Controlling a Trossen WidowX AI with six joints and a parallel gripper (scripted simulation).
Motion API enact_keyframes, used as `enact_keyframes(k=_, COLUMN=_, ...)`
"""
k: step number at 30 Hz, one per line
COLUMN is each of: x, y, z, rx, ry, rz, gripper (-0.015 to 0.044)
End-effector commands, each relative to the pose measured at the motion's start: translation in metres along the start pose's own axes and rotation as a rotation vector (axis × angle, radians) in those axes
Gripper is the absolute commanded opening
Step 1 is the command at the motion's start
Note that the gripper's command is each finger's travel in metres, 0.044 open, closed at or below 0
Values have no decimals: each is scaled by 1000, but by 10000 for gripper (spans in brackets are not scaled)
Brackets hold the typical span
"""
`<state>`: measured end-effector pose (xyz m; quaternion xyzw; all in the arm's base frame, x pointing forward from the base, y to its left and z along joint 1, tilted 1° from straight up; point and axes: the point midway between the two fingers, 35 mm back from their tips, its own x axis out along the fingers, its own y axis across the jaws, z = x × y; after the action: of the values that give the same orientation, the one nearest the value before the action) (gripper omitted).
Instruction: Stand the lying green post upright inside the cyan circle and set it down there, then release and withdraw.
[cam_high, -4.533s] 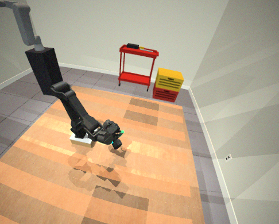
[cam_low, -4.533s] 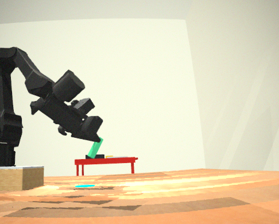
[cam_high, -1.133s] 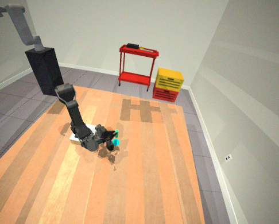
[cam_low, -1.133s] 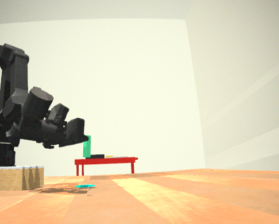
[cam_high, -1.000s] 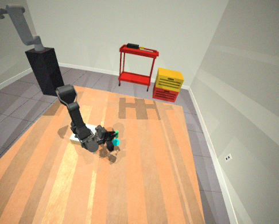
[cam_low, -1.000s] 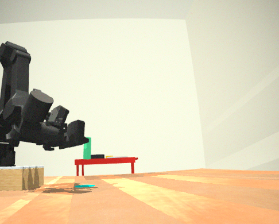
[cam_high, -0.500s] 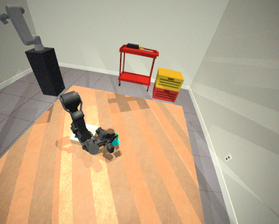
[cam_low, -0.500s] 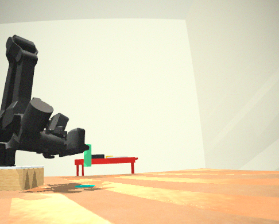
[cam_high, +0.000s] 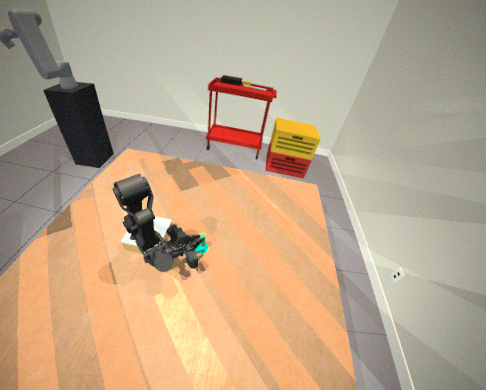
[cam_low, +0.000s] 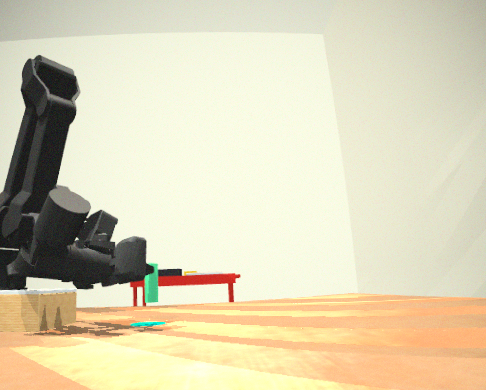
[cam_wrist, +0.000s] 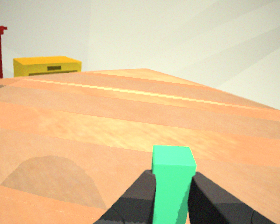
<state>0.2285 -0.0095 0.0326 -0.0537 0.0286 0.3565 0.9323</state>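
Note:
The green post (cam_high: 203, 238) (cam_low: 151, 285) (cam_wrist: 173, 185) is held upright by its upper part. My gripper (cam_low: 151, 270) (cam_wrist: 170, 180) is shut on it, a finger on each side in the wrist view. In the exterior view the post's lower end hangs a little above the floor surface. The cyan circle (cam_high: 201, 249) (cam_low: 147, 324) lies flat on the wooden surface below the post. In the top view the post overlaps the circle's upper part. The circle is not seen in the wrist view, and whether the post is centred over it is hard to tell.
The arm's base stands on a pale block (cam_high: 131, 244) (cam_low: 57, 310) left of the circle. Far behind are a red cart (cam_high: 235, 136) (cam_low: 200, 280) and a yellow drawer box (cam_high: 295, 138) (cam_wrist: 47, 62) on a red one. Another arm stands on a black pedestal (cam_high: 82, 125).

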Motion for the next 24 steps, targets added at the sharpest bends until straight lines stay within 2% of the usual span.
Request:
enact_keyframes(k=1, x=0, y=5, z=-5, rx=-8, ry=-4, rz=3, gripper=23)
enact_keyframes(k=24, x=3, y=15, z=-30, rx=-12, ry=-2, rz=2, gripper=23)
